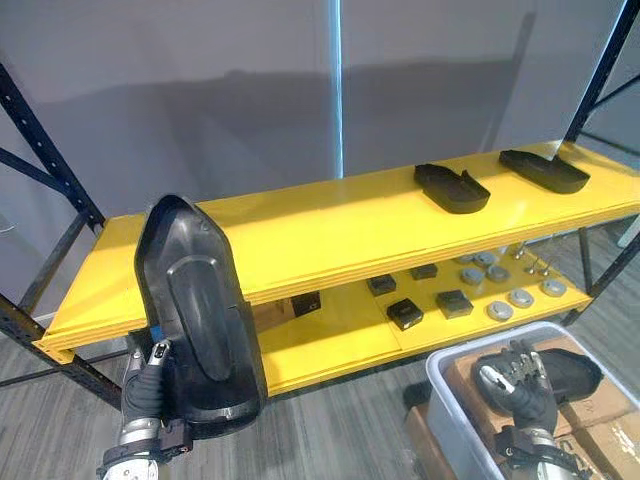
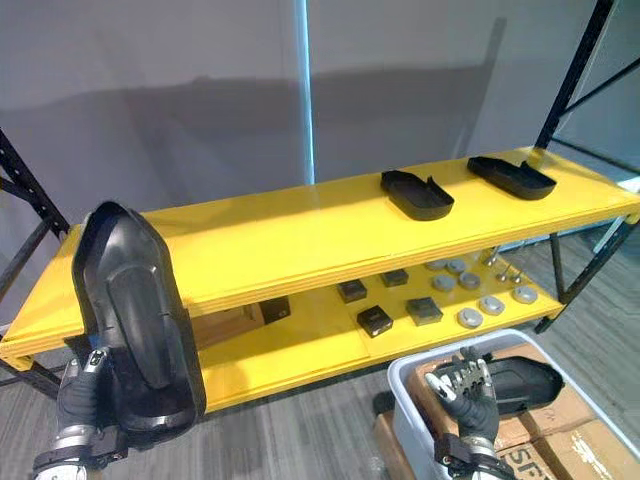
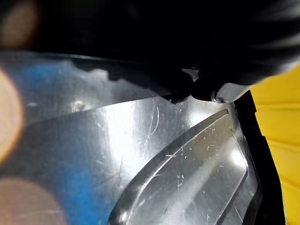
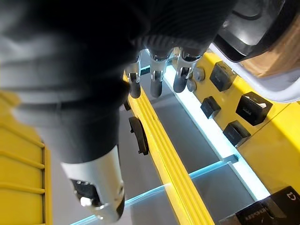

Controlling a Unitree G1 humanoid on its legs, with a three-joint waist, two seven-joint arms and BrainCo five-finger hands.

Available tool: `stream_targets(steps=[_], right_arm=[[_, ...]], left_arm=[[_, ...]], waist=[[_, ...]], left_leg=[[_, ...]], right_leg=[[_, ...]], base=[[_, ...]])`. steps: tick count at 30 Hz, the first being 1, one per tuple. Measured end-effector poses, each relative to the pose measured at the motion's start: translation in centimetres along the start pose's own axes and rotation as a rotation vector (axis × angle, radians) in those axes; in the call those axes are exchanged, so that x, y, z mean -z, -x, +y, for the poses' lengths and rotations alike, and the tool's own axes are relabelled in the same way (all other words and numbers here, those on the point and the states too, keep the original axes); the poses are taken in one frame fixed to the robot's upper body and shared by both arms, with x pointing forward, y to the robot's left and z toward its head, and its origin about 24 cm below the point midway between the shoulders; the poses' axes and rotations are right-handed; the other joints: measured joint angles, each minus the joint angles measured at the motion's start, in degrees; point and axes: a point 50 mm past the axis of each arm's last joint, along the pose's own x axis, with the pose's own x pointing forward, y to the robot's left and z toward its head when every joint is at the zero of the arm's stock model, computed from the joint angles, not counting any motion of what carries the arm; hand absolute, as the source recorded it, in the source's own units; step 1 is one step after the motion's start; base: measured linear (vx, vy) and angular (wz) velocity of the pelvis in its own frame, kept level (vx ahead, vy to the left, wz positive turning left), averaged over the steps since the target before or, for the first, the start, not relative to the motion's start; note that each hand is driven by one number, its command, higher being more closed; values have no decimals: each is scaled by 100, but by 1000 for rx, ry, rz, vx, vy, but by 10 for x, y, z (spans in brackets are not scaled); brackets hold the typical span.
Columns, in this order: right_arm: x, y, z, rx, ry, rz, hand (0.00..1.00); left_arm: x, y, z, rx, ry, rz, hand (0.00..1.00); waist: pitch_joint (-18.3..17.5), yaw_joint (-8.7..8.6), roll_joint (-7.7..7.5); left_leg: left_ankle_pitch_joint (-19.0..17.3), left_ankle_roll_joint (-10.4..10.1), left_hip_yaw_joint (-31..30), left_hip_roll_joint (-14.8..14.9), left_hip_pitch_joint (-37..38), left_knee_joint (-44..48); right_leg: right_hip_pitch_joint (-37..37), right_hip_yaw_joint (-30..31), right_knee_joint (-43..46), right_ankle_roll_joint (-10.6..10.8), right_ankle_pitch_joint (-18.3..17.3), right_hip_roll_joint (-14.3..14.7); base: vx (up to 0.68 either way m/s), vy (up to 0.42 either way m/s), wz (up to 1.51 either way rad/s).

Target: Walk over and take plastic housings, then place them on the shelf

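Observation:
My left hand (image 1: 148, 388) is shut on the left edge of a large black plastic housing (image 1: 195, 310), which it holds upright in front of the left end of the yellow top shelf (image 1: 300, 230). Its glossy inner face (image 3: 164, 154) shows close up in the left wrist view. Two more black housings (image 1: 452, 187) (image 1: 544, 170) lie on the right part of that shelf. My right hand (image 1: 512, 385) hangs open and holds nothing above a grey bin (image 1: 490, 345), in which another black housing (image 1: 570, 372) lies. Its straight fingers (image 4: 157, 70) show in the right wrist view.
The lower yellow shelf (image 1: 340, 335) carries small black boxes (image 1: 405, 313) and several grey discs (image 1: 520, 297). Dark blue rack posts (image 1: 40, 150) stand at both ends. Cardboard boxes (image 1: 610, 435) sit beside the bin. A grey wall is behind the rack.

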Motion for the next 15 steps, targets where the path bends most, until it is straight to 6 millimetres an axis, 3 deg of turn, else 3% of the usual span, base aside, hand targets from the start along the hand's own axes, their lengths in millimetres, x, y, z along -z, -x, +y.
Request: stream_targets(steps=[2,4,6,9,10,11,13,15], right_arm=[[-1,2,-5,7,1,-5,0],[-2,5,-10,4,9,-5,0],[0,13,-15,-5,24,18,0],[-1,14,-13,-26,33,19,0],[-7,12,-8,-53,39,-5,0],[-17,13,-4,-81,60,-37,0],[-25,14,0,-121,83,-64,0],[-30,14,0,-128,95,-86,0]], left_arm=[[-2,-4,0,9,-6,-10,100],[-2,-4,0,7,-8,-8,100],[2,-4,-9,34,7,6,100],[6,1,-20,72,27,29,100],[7,4,-24,77,44,36,100],[9,7,-28,82,60,56,100],[14,15,-27,71,67,90,100],[15,15,-28,84,68,100,100]], waist=[[74,-11,-47],[181,-68,-155],[177,-97,-153],[108,-116,-133],[110,-105,-68],[106,-85,62],[56,-17,133],[1,69,114]], left_leg=[[-1,-2,-40,59,-60,3],[-95,-149,-125,93,-57,152],[-384,-335,-321,171,-62,493],[-604,-355,-422,351,32,902],[-839,-446,-375,495,-512,2650],[-629,-311,-302,751,-1040,3977],[-767,-422,-140,1126,-1430,4987],[-905,-354,282,1206,-1469,4610]], right_leg=[[-217,17,-524,-18,58,50],[-182,42,-1366,-91,207,63],[-18,15,-1305,-47,414,123],[148,-38,-1252,-48,393,303],[309,-39,-1310,-144,365,420],[567,-65,-1490,-265,347,616],[1036,-46,-1842,-446,368,815],[1379,28,-2132,-486,345,795]], base=[[2,-111,18],[75,-201,25],[158,-245,37],[227,-254,25],[328,-228,2],[338,-220,-5],[339,-139,-29],[337,-48,-33]])
